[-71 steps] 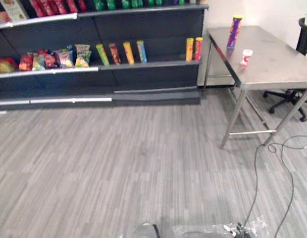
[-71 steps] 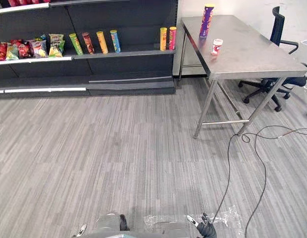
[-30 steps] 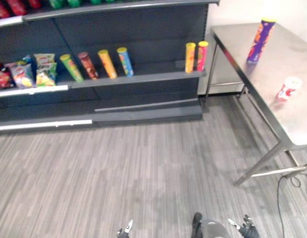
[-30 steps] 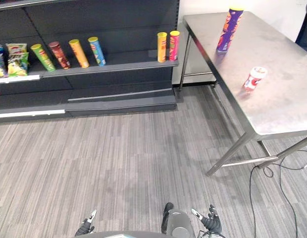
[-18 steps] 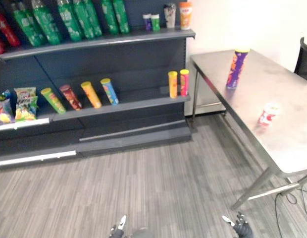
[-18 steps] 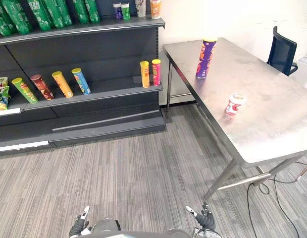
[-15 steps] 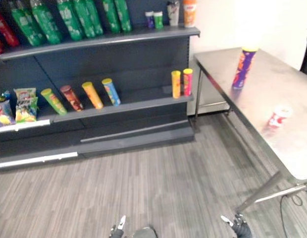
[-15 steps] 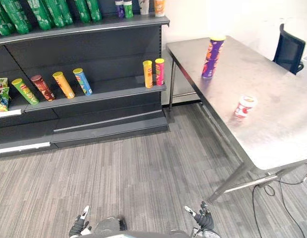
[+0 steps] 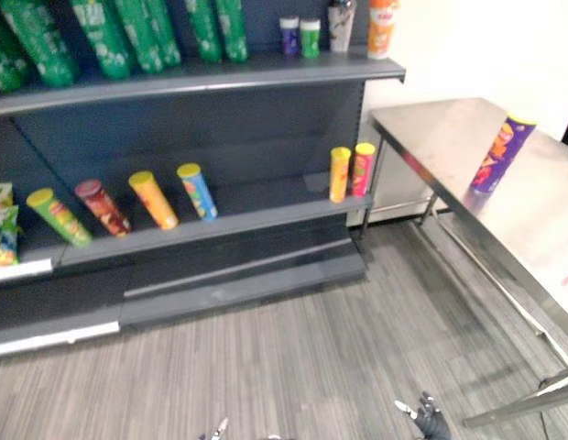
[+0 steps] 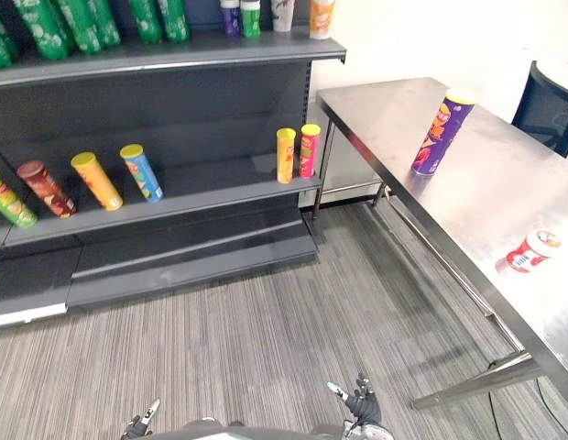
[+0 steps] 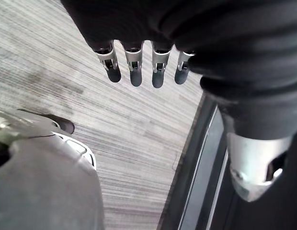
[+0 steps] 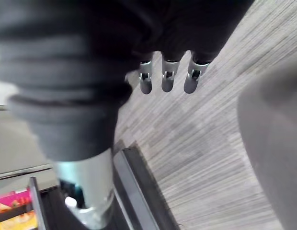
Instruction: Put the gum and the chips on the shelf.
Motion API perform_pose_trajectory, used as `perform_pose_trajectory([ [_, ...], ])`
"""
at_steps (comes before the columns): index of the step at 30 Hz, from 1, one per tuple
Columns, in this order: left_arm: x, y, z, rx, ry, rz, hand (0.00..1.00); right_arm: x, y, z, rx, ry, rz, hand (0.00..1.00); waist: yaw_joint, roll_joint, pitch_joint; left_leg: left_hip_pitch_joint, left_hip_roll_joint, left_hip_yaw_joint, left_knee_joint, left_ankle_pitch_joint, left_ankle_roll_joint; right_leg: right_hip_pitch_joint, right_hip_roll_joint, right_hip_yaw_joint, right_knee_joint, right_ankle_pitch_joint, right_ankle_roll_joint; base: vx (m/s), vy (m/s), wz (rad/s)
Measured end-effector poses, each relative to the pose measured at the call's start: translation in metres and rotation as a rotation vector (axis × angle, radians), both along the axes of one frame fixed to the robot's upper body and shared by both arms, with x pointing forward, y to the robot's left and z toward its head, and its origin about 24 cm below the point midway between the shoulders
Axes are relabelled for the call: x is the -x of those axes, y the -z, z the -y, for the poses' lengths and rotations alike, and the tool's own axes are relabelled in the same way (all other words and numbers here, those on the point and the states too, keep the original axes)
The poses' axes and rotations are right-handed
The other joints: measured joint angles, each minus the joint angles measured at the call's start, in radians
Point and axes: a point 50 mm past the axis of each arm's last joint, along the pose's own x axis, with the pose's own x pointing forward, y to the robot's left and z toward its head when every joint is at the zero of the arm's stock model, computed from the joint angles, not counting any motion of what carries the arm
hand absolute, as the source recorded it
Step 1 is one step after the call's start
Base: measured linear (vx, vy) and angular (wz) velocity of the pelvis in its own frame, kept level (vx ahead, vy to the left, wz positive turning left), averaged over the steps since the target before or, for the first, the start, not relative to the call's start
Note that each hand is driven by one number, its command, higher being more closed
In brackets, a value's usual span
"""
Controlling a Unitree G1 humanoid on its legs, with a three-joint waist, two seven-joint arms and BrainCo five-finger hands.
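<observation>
**Head and wrist views, robot facing the store fixture.** A dark grey metal shelf unit filled the 10-to-12 o'clock part of the scene. A brushed-steel table ran from 1 to 4 o'clock.

The tall purple chips can with a yellow lid stood upright on the table at 2 o'clock. The small red-and-white gum tub sat on the same tabletop at 3 o'clock, well apart from the can.

On the middle shelf board, a yellow can and a pink can stood upright just beside each other. Four further cans stood upright at 9 to 10 o'clock. Green bottles lined the top board.

The left hand hung low at 7 o'clock, and the right hand at 5 o'clock. In both wrist views the fingers pointed straight and slightly parted over the grey striped floor.
</observation>
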Motion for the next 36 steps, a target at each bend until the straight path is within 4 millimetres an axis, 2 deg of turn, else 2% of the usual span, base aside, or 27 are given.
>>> perform_pose_trajectory([
  [1, 0.003, 0.001, 0.001, 0.003, 0.007, -0.019, 0.0, -0.003, -0.001, -0.001, 0.003, -0.017, 0.006, 0.0, 0.0, 0.004, 0.0, 0.048, 0.01, 0.023, -0.021, 0.004, -0.005, -0.024, 0.0, -0.098, -0.016, -0.051, -0.016, 0.26, 0.068, -0.18],
  [2, 0.003, 0.001, 0.001, 0.004, 0.009, -0.022, 0.0, -0.005, -0.001, -0.002, 0.0, -0.022, 0.011, 0.0, 0.002, 0.005, 0.001, 0.058, 0.018, 0.036, -0.019, 0.007, -0.008, -0.039, 0.003, -0.142, -0.043, -0.071, -0.021, 0.32, 0.028, -0.39],
  [4, 0.004, 0.001, 0.001, 0.008, 0.008, -0.035, 0.0, -0.011, -0.004, -0.002, 0.005, -0.03, 0.04, 0.0, 0.0, 0.008, 0.003, 0.089, 0.054, 0.071, -0.013, 0.01, -0.014, -0.071, 0.029, -0.295, -0.266, -0.078, -0.026, 0.26, -0.066, -0.41],
  [5, 0.005, 0.001, 0.0, 0.006, 0.007, -0.035, 0.0, -0.011, -0.004, -0.003, 0.006, -0.033, 0.043, 0.0, 0.0, 0.004, 0.005, 0.099, 0.055, 0.078, -0.019, 0.011, -0.022, -0.073, 0.04, -0.323, -0.35, -0.052, -0.023, 0.26, -0.089, -0.4],
  [6, 0.007, 0.0, -0.006, -0.01, -0.001, -0.033, 0.0, -0.009, -0.003, -0.005, -0.001, -0.035, 0.044, 0.0, 0.004, -0.024, 0.017, 0.128, 0.03, 0.085, -0.047, 0.02, -0.04, -0.073, 0.054, -0.354, -0.507, 0.097, -0.052, 0.27, -0.119, -0.52],
  [7, 0.009, 0.0, -0.007, -0.012, -0.007, -0.04, 0.0, -0.01, -0.004, -0.002, 0.006, -0.036, 0.045, 0.0, 0.009, -0.021, 0.019, 0.15, 0.033, 0.088, -0.071, 0.019, -0.052, -0.06, 0.076, -0.367, -0.517, 0.073, -0.081, 0.29, -0.168, -0.86],
  [8, 0.015, 0.003, 0.0, 0.007, -0.017, -0.065, 0.0, -0.017, -0.006, 0.001, 0.008, -0.042, 0.075, 0.0, 0.0, 0.009, 0.027, 0.16, 0.064, 0.103, -0.092, 0.025, -0.067, -0.059, 0.111, -0.382, -0.559, 0.075, -0.08, 0.21, -0.156, -0.76],
  [10, 0.015, 0.003, 0.004, 0.015, -0.015, -0.062, 0.0, -0.019, -0.008, 0.004, 0.009, -0.065, 0.088, 0.0, -0.002, 0.024, 0.04, 0.164, 0.074, 0.144, -0.096, 0.017, -0.08, -0.053, 0.148, -0.422, -0.613, 0.079, -0.085, 0.15, -0.123, -0.77],
  [11, 0.015, 0.004, 0.005, 0.018, -0.022, -0.063, 0.0, -0.019, -0.008, 0.004, 0.005, -0.087, 0.089, 0.0, 0.004, 0.027, 0.039, 0.167, 0.083, 0.173, -0.098, 0.013, -0.085, -0.047, 0.17, -0.462, -0.654, 0.079, -0.085, 0.11, -0.119, -0.81],
  [13, 0.015, 0.003, 0.003, 0.016, -0.016, -0.063, 0.0, -0.019, -0.008, 0.002, -0.003, -0.117, 0.09, 0.0, 0.0, 0.021, 0.043, 0.178, 0.087, 0.2, -0.1, 0.012, -0.086, -0.023, 0.201, -0.465, -0.713, 0.079, -0.085, 0.02, -0.092, -0.66],
  [15, 0.013, 0.003, 0.004, 0.012, 0.015, -0.064, 0.0, -0.016, -0.007, 0.002, -0.008, -0.121, 0.084, 0.0, -0.004, 0.017, 0.052, 0.19, 0.102, 0.205, -0.096, -0.007, -0.115, 0.009, 0.239, -0.461, -0.786, 0.097, -0.113, -0.05, -0.018, -0.36],
  [16, 0.01, 0.003, 0.004, 0.01, 0.034, -0.059, 0.0, -0.017, -0.008, 0.001, -0.009, -0.122, 0.089, 0.0, -0.004, 0.029, 0.049, 0.192, 0.113, 0.222, -0.092, -0.025, -0.132, 0.017, 0.256, -0.466, -0.821, 0.094, -0.11, -0.05, 0.028, -0.13],
  [18, 0.004, 0.003, 0.006, 0.016, 0.046, -0.055, 0.0, -0.017, -0.008, 0.0, -0.01, -0.13, 0.088, 0.0, -0.002, 0.024, 0.053, 0.187, 0.122, 0.228, -0.094, -0.051, -0.138, 0.019, 0.258, -0.5, -0.833, 0.09, -0.116, -0.1, 0.061, -0.1],
  [19, 0.003, 0.003, 0.005, 0.019, 0.047, -0.059, 0.0, -0.017, -0.007, -0.001, -0.013, -0.131, 0.088, 0.0, -0.002, 0.031, 0.06, 0.188, 0.129, 0.242, -0.101, -0.065, -0.144, 0.018, 0.257, -0.519, -0.833, 0.09, -0.116, -0.11, 0.074, -0.1],
  [21, 0.004, 0.003, 0.004, 0.02, 0.049, -0.066, 0.0, -0.017, -0.007, -0.002, -0.014, -0.133, 0.087, 0.0, 0.0, 0.026, 0.06, 0.188, 0.131, 0.252, -0.101, -0.067, -0.145, 0.019, 0.26, -0.525, -0.841, 0.092, -0.113, -0.04, 0.058, -0.13],
  [24, 0.003, 0.004, 0.005, 0.026, 0.062, -0.072, 0.0, -0.016, -0.007, 0.0, -0.015, -0.108, 0.088, 0.0, -0.006, 0.033, 0.062, 0.187, 0.136, 0.28, -0.099, -0.068, -0.153, 0.002, 0.266, -0.519, -0.835, 0.092, -0.114, 0.02, 0.067, -0.21],
  [26, -0.001, 0.004, 0.006, 0.031, 0.073, -0.063, 0.0, -0.018, -0.009, 0.003, -0.005, -0.075, 0.097, 0.0, -0.025, 0.039, 0.065, 0.187, 0.142, 0.306, -0.072, -0.061, -0.166, -0.028, 0.259, -0.509, -0.789, 0.069, -0.146, 0.07, 0.06, -0.29],
  [27, -0.001, 0.004, 0.006, 0.033, 0.075, -0.062, 0.0, -0.019, -0.009, 0.003, -0.004, -0.072, 0.099, 0.0, -0.027, 0.04, 0.066, 0.186, 0.144, 0.308, -0.065, -0.061, -0.166, -0.029, 0.258, -0.507, -0.783, 0.064, -0.15, 0.1, 0.029, -0.36],
  [31, -0.017, 0.002, 0.01, 0.068, 0.099, -0.006, 0.0, -0.017, -0.01, 0.011, 0.02, -0.011, 0.095, 0.0, -0.03, 0.043, 0.067, 0.16, 0.174, 0.338, 0.103, -0.049, -0.187, -0.064, 0.241, -0.459, -0.669, 0.004, -0.164, 0.11, -0.029, -0.48],
  [32, -0.024, 0.002, 0.013, 0.08, 0.105, 0.018, 0.0, -0.016, -0.01, 0.014, 0.026, 0.01, 0.089, 0.0, -0.031, 0.049, 0.067, 0.147, 0.189, 0.35, 0.169, -0.03, -0.21, -0.069, 0.241, -0.456, -0.657, 0.0, -0.171, 0.2, -0.096, -0.71],
  [33, -0.026, 0.001, 0.013, 0.083, 0.105, 0.027, 0.0, -0.015, -0.009, 0.015, 0.029, 0.02, 0.086, 0.0, -0.032, 0.05, 0.067, 0.142, 0.195, 0.358, 0.202, -0.014, -0.212, -0.068, 0.242, -0.455, -0.654, -0.005, -0.177, 0.17, -0.097, -0.91],
  [34, -0.031, 0.001, 0.014, 0.084, 0.102, 0.041, 0.0, -0.013, -0.01, 0.018, 0.033, 0.046, 0.084, 0.0, -0.035, 0.05, 0.066, 0.122, 0.217, 0.359, 0.298, 0.024, -0.206, -0.058, 0.244, -0.447, -0.659, -0.018, -0.186, 0.23, -0.152, -0.94],
  [36, -0.036, -0.001, 0.015, 0.096, 0.057, 0.07, 0.0, -0.004, -0.009, 0.024, 0.045, 0.08, 0.063, 0.0, -0.045, 0.054, 0.065, 0.066, 0.273, 0.321, 0.501, 0.125, -0.132, -0.016, 0.261, -0.405, -0.688, -0.047, -0.179, 0.21, -0.124, -0.92],
])
